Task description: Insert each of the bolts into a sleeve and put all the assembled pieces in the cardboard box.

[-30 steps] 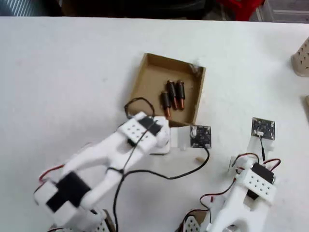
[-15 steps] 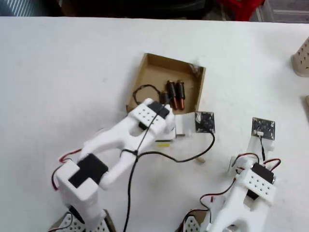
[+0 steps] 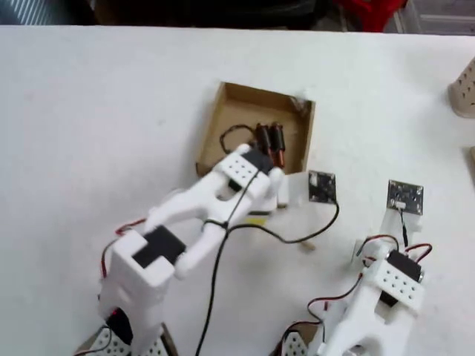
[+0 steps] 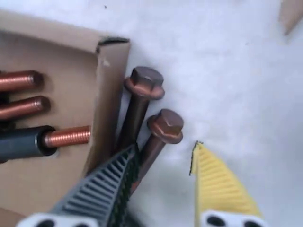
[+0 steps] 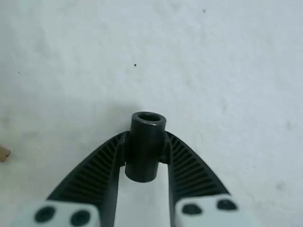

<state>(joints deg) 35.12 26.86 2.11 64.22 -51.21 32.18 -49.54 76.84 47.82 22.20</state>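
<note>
Assembled pieces (image 3: 276, 141) lie in the cardboard box (image 3: 260, 90); two bare bolts (image 4: 142, 109) wait outside by the spread left hand (image 4: 165, 147), the right hand (image 5: 145, 137) pinching an empty sleeve (image 5: 144, 153).

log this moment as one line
left pincer open at two bolts beside cardboard box | right pincer shut on sleeve | assembled pieces in box

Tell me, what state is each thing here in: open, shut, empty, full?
two bolts: loose on the table beside the cardboard box, no sleeves on them.
left gripper: open, at the two bolts.
right gripper: shut on the sleeve.
sleeve: empty.
cardboard box: open, three assembled pieces inside.
</note>
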